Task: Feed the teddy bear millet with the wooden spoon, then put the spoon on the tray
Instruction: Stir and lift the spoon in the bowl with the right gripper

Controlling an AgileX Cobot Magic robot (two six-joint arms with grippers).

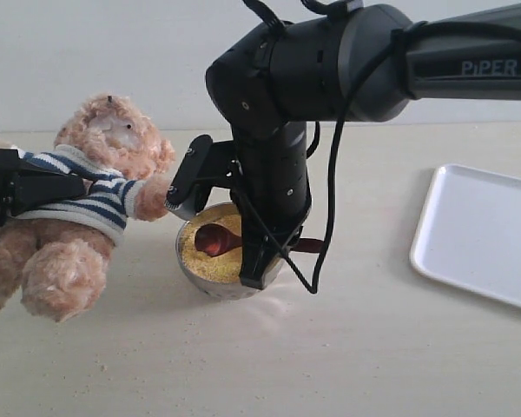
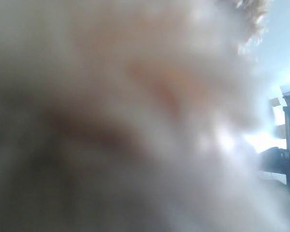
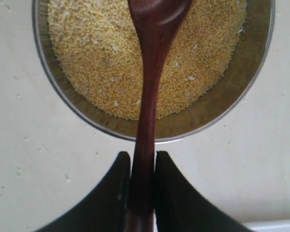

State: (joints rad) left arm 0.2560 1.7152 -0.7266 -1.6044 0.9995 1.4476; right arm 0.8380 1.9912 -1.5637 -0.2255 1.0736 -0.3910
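The teddy bear [image 1: 95, 200] leans at the left in its striped shirt, with my left gripper [image 1: 22, 187] shut on its torso. In the left wrist view mostly blurred fur of the teddy bear [image 2: 135, 96] shows, and the jaws are hidden. My right gripper [image 3: 142, 157] is shut on the slim handle of the wooden spoon [image 3: 150, 82]. The spoon's oval end [image 1: 215, 240] lies over the millet [image 3: 96, 58] in the metal bowl [image 3: 222, 116]. This bowl [image 1: 210, 280] stands just right of the bear's paw. The white tray [image 1: 482, 234] lies empty at the far right.
The right arm's black wrist and cable [image 1: 330, 174] hang over the bowl and hide its right side. A few stray grains [image 1: 95, 369] dot the pale table in front of the bear.
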